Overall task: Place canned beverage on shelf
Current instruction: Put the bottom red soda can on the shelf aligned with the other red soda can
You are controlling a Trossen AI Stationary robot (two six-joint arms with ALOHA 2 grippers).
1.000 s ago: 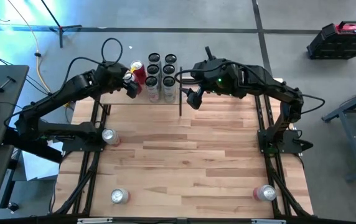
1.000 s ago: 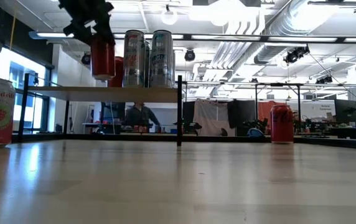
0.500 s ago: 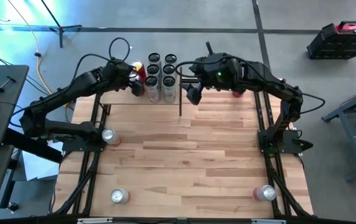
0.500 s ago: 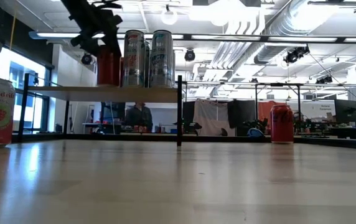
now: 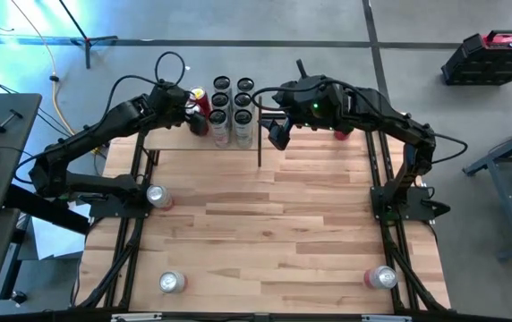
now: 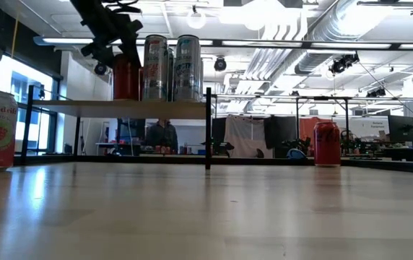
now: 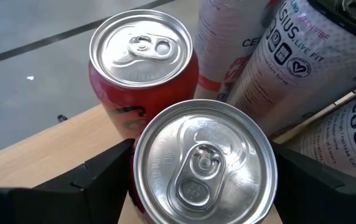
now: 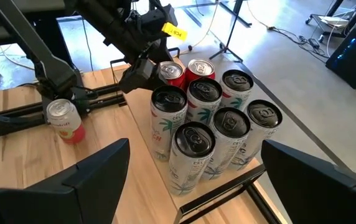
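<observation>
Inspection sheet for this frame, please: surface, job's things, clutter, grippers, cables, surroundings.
Surface: wood table, bare in the middle.
Job's things: shelf at the far edge holds six tall cans and two red cans; the nearer red can stands on the shelf between the left gripper's fingers.
Clutter: three loose cans on the table, at left, near left and near right; another red can stands at the far right.
Grippers: left gripper around the red can; right gripper open, beside the shelf, holding nothing.
Cables: black loop over the left arm.
Surroundings: a person far behind the shelf.
</observation>
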